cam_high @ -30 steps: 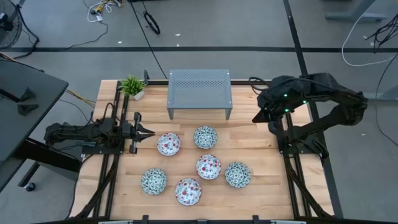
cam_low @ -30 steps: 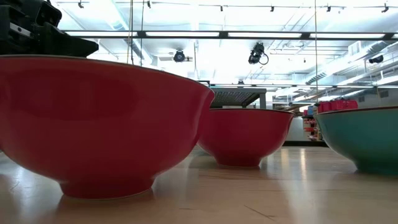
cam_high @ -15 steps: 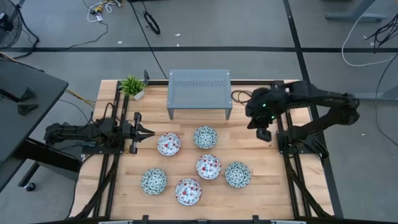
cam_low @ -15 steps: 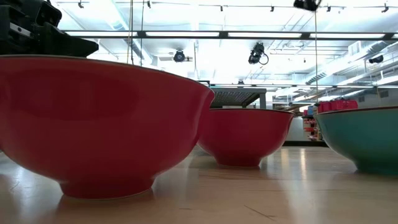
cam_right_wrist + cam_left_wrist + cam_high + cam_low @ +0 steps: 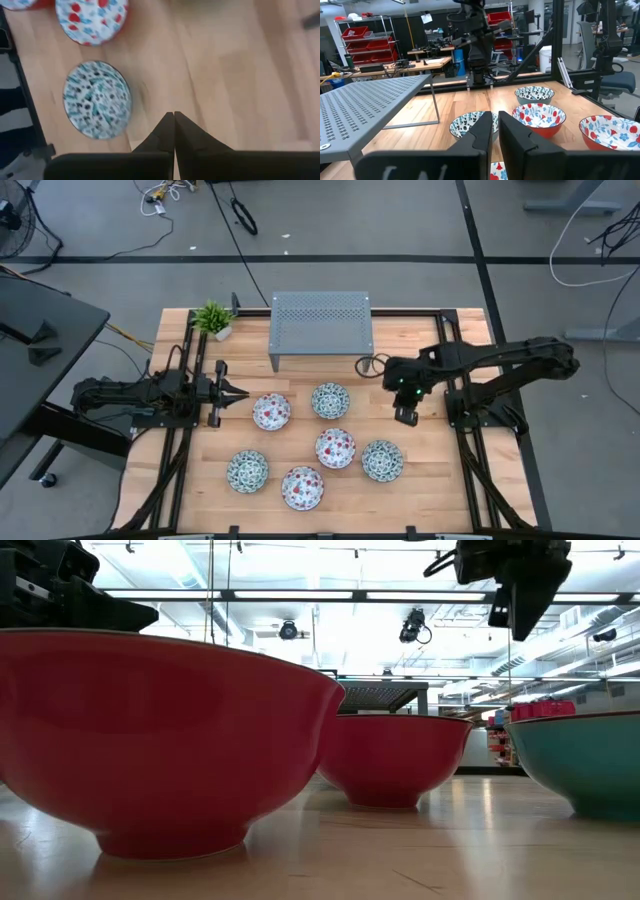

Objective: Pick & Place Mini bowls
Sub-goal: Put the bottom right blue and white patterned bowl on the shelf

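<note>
Six mini bowls sit on their feet on the wooden table: reddish-pink ones [image 5: 271, 412], [image 5: 335, 448], [image 5: 302, 487] and green-teal ones [image 5: 330, 401], [image 5: 382, 461], [image 5: 247, 471]. My right gripper [image 5: 404, 412] hangs shut above bare wood, right of the bowls and touching nothing. Its wrist view looks down past the gripper [image 5: 174, 116] at a green-teal bowl [image 5: 96, 99] and a reddish-pink one [image 5: 90, 20]. My left gripper [image 5: 240, 392] waits shut at the table's left, just short of the nearest reddish-pink bowl.
A grey perforated metal stand [image 5: 321, 330] stands on the far half of the table, with a small potted plant [image 5: 213, 318] at its left. Bare wood [image 5: 420, 450] lies between the bowls and the right arm's base. In the low view, bowls [image 5: 160, 730] fill the foreground.
My right arm has swung from the table's far right corner toward the left and the near edge. It has come down, so that its gripper now shows in the low view. It points down beside the bowls. The bowls and my left arm have kept still.
</note>
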Robot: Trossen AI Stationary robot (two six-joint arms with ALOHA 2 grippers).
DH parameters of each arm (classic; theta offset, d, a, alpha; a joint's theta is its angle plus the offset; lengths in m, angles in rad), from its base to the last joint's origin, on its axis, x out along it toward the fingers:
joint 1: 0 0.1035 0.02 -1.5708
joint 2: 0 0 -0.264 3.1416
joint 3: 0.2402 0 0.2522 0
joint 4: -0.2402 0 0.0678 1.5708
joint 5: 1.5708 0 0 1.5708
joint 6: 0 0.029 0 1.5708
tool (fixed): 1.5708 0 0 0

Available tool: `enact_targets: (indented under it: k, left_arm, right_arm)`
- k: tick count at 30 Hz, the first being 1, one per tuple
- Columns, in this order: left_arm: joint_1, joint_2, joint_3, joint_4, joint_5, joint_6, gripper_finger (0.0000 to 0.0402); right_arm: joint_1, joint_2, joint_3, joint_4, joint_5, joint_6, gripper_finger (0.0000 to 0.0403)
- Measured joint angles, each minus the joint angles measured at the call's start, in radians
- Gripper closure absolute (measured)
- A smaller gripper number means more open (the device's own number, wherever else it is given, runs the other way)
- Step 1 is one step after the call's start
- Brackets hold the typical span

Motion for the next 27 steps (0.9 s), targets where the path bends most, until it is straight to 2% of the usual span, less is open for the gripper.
enact_targets:
  k: [8, 14, 22, 27]
  left_arm:
    - [0.000, 0.000, 0.000, 0.000, 0.000, 0.000, 0.0365]
    - [0.000, 0.000, 0.000, 0.000, 0.000, 0.000, 0.0365]
    - [0.000, 0.000, 0.000, 0.000, 0.000, 0.000, 0.0365]
    - [0.000, 0.000, 0.000, 0.000, 0.000, 0.000, 0.0365]
  right_arm:
    - [0.123, 0.005, -0.039, 0.242, 0.000, 0.081, 0.0398]
    - [0.210, 0.005, -0.039, 0.394, 0.003, 0.041, 0.0398]
    - [0.299, 0.011, -0.039, 0.449, 0.146, 0.022, 0.0385]
    - [0.339, 0.035, -0.039, 0.448, 0.165, 0.022, 0.0375]
